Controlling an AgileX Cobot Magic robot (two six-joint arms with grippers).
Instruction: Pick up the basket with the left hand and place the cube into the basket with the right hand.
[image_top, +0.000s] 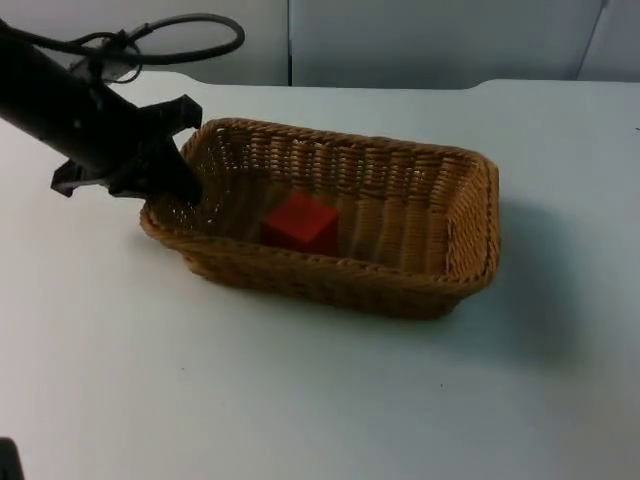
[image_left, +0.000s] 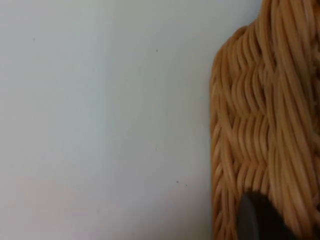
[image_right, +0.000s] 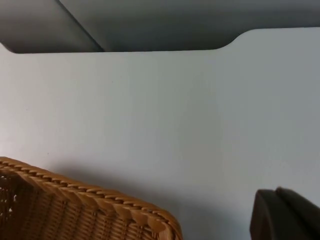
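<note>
On the white table (image_top: 300, 400) lies one oblong wicker basket (image_top: 420, 290), woven of tan cane, its long axis running from the picture's left toward its right and tilting slightly toward the viewer at the right end. Inside it, on the floor nearer the left end, sits a single red cube (image_top: 299, 222), one corner turned toward the camera. At the basket's left short rim the left gripper (image_top: 186, 190) has its jaws pinching the wall, one finger inside, while the right gripper (image_right: 285, 217) waits above the table beside the basket's corner, and I cannot tell how its jaws stand.
</note>
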